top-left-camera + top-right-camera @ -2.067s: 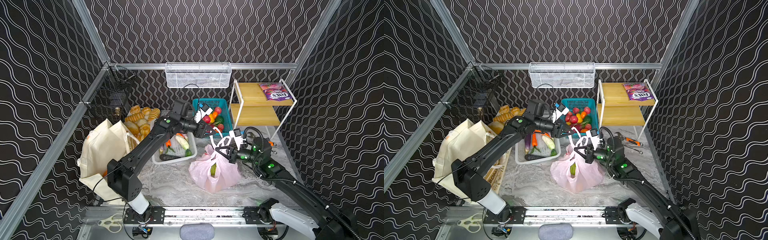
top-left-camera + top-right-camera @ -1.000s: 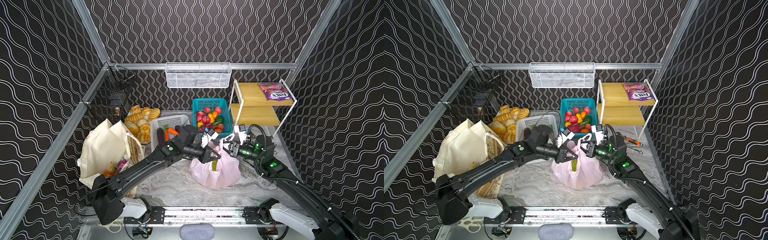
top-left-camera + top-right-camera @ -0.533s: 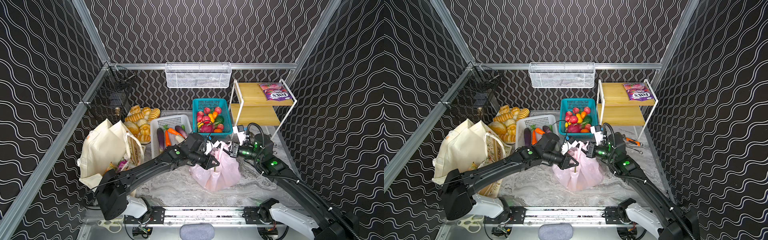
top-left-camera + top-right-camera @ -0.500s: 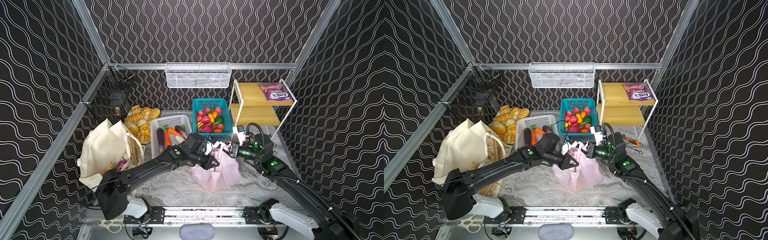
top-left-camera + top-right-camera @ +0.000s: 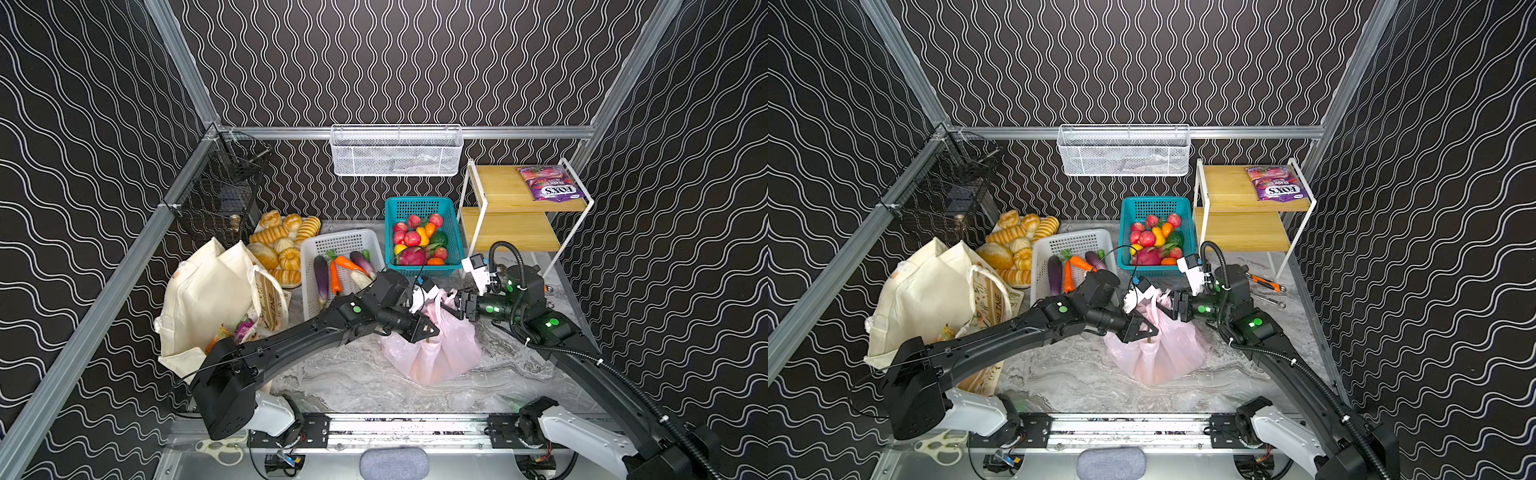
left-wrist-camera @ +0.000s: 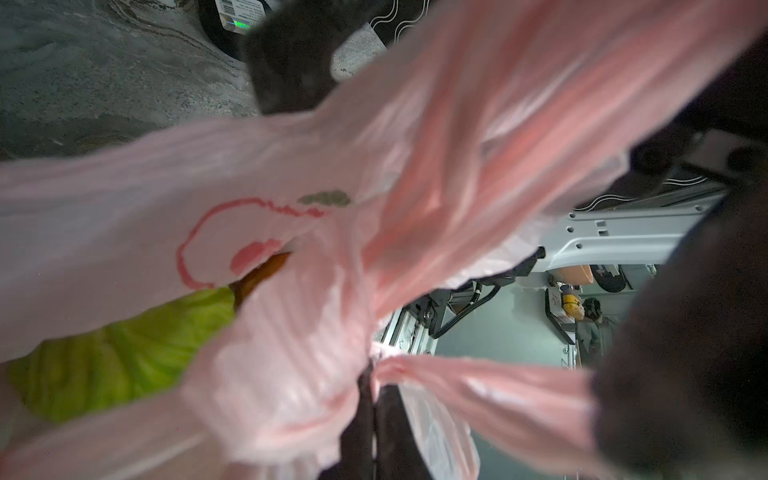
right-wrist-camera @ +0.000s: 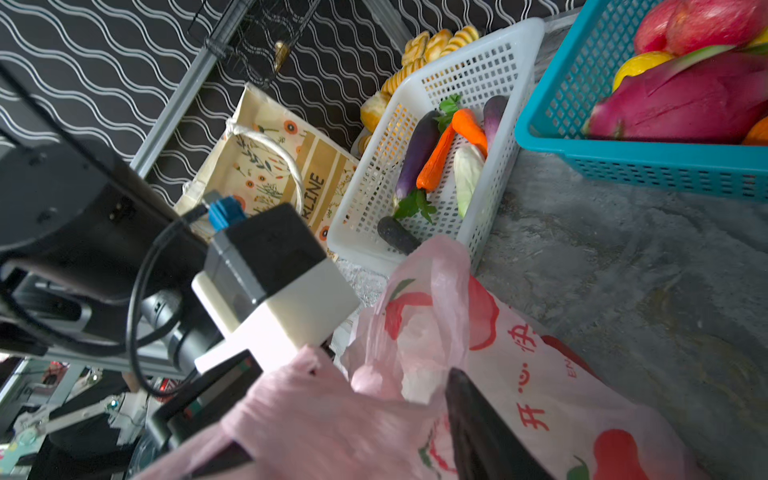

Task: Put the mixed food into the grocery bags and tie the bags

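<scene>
Shows right jaws newly spread off the pink bag (image 5: 440, 353), left jaws clamped shut on its handle (image 6: 478, 386); leaves the tie apparently unfinished.

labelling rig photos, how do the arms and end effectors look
The left arm and right arm: black links, green dots, white base housings; the right adds a ribbed hose. The left end effector and right end effector: black with white camera blocks.

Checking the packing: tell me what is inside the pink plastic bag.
In the left wrist view, a green cabbage shows in the mouth of the pink plastic bag, beside something brown. The plastic covers everything else.
</scene>
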